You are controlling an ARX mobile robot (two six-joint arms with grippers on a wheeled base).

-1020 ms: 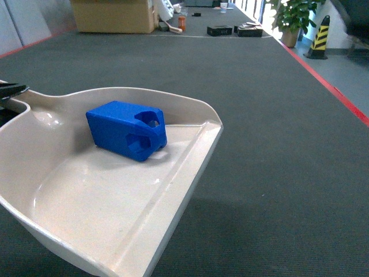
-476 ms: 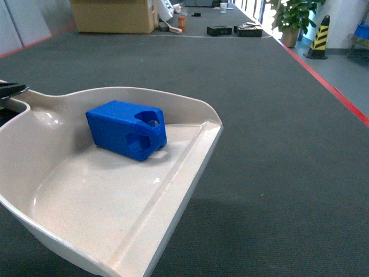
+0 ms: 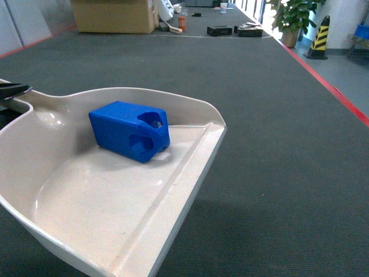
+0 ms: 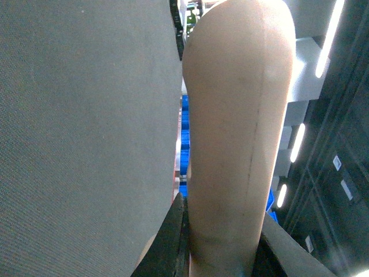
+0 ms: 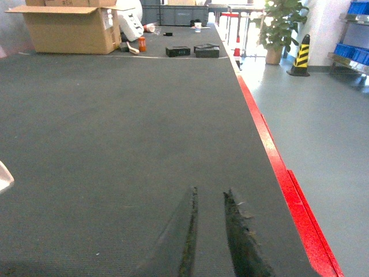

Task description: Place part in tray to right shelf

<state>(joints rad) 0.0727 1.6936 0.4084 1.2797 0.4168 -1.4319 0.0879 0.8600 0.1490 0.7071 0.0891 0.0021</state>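
Dark grey carpet (image 3: 271, 115), red edge stripe (image 5: 271, 150), perhaps a warehouse hall

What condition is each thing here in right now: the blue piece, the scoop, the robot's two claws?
Part: lying on its side inside the tray, near the back wall.
Tray: held by its handle, front lip pointing right.
Left end effector: shut on the tray's handle.
Right end effector: empty, fingers nearly together, over the grey carpet.
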